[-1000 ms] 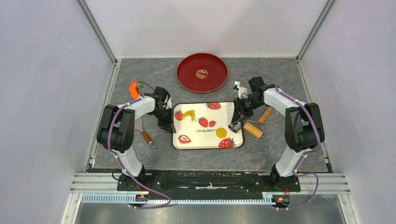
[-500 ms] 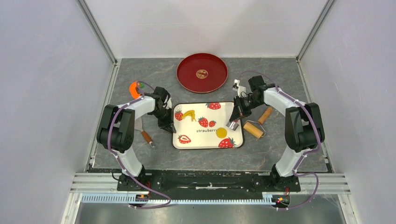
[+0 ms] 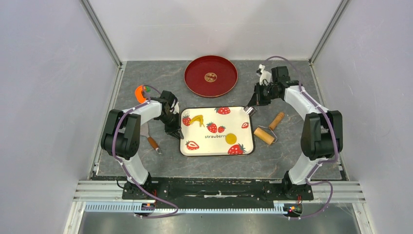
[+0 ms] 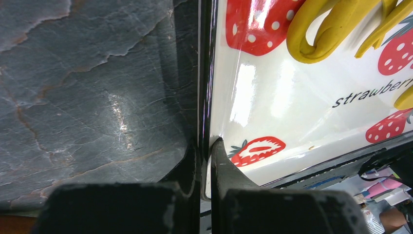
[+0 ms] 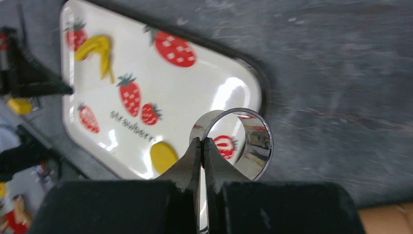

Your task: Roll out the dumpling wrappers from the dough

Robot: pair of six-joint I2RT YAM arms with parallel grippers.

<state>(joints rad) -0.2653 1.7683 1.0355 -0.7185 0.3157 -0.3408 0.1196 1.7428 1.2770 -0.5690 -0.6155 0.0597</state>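
Observation:
One dumpling wrapper, a small flat yellow disc (image 3: 231,138) (image 5: 163,157), lies on the strawberry-print tray (image 3: 216,145) near its front right. A curved yellow dough scrap (image 3: 197,119) (image 4: 316,34) lies at the tray's far left. My left gripper (image 3: 174,131) (image 4: 204,146) is shut on the tray's left rim (image 4: 205,73). My right gripper (image 3: 252,103) (image 5: 201,140) is shut on the wall of a shiny metal ring cutter (image 3: 249,110) (image 5: 255,161), held in the air over the tray's far right corner, well away from the disc.
A red plate (image 3: 210,75) sits behind the tray. To the right of the tray lies a wooden roller with a wire frame (image 3: 264,135) and a wooden handle (image 3: 276,120). An orange tool (image 3: 141,92) and a wooden-handled scraper (image 3: 150,140) lie by the left arm.
The right gripper closed on the ring cutter beside the disc, then lifted it and carried it back to the tray's far right corner. The left arm has not moved.

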